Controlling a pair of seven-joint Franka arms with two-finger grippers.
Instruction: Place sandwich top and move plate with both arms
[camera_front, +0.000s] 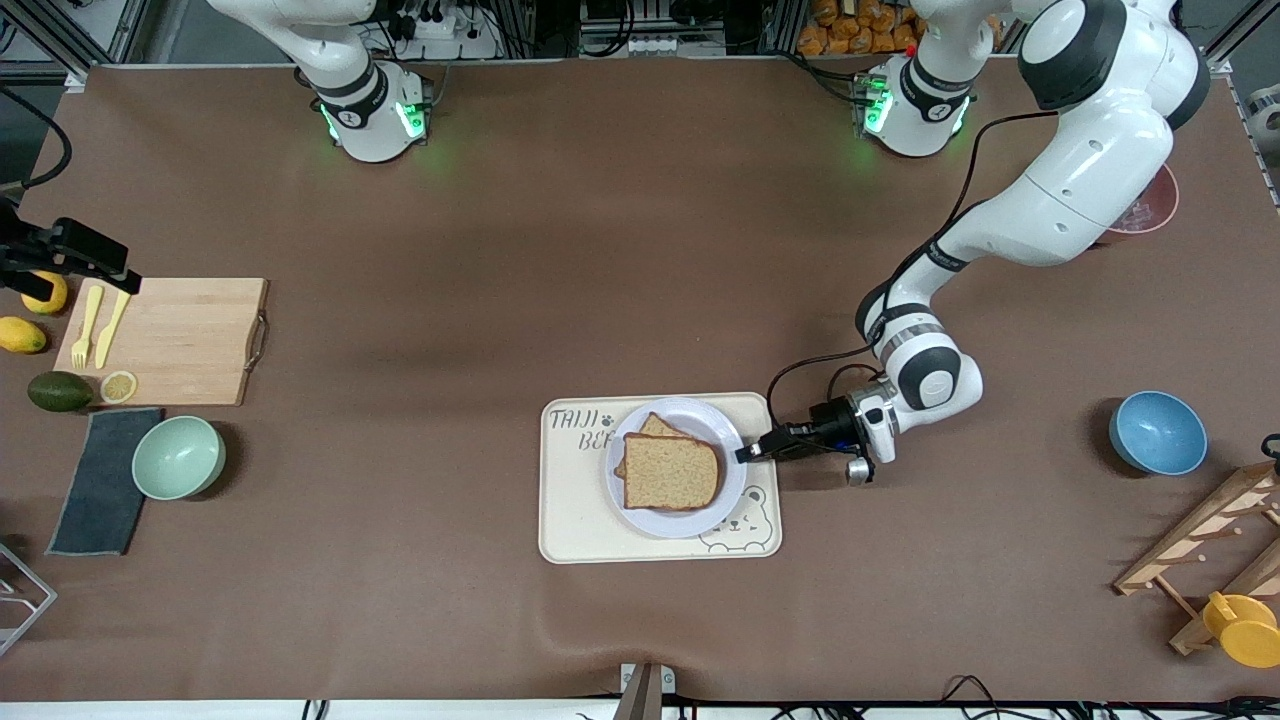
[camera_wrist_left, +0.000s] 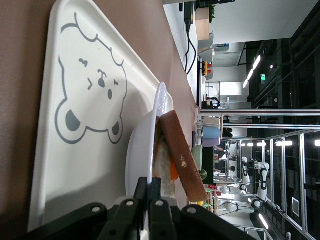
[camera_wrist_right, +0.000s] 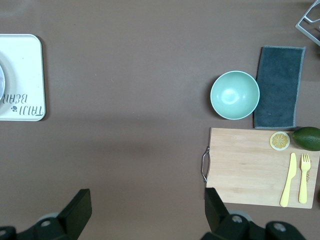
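The sandwich top (camera_front: 672, 472), a plain brown bread slice, lies on a lower slice with egg on the plate (camera_front: 700, 415), which sits on the cream bear tray (camera_front: 570, 510). My left gripper (camera_front: 745, 452) is shut on the plate's rim at the edge toward the left arm's end. In the left wrist view its jaws (camera_wrist_left: 151, 187) pinch the plate (camera_wrist_left: 142, 150) edge, with the bread crust (camera_wrist_left: 182, 155) just above. My right gripper (camera_wrist_right: 145, 200) is open and empty. It waits high over bare table and is at the left edge of the front view.
A cutting board (camera_front: 170, 340) with yellow cutlery, a green bowl (camera_front: 178, 457), a dark cloth (camera_front: 100, 480) and fruit lie at the right arm's end. A blue bowl (camera_front: 1158, 432), a wooden rack (camera_front: 1200, 545) and a yellow cup (camera_front: 1240, 628) lie at the left arm's end.
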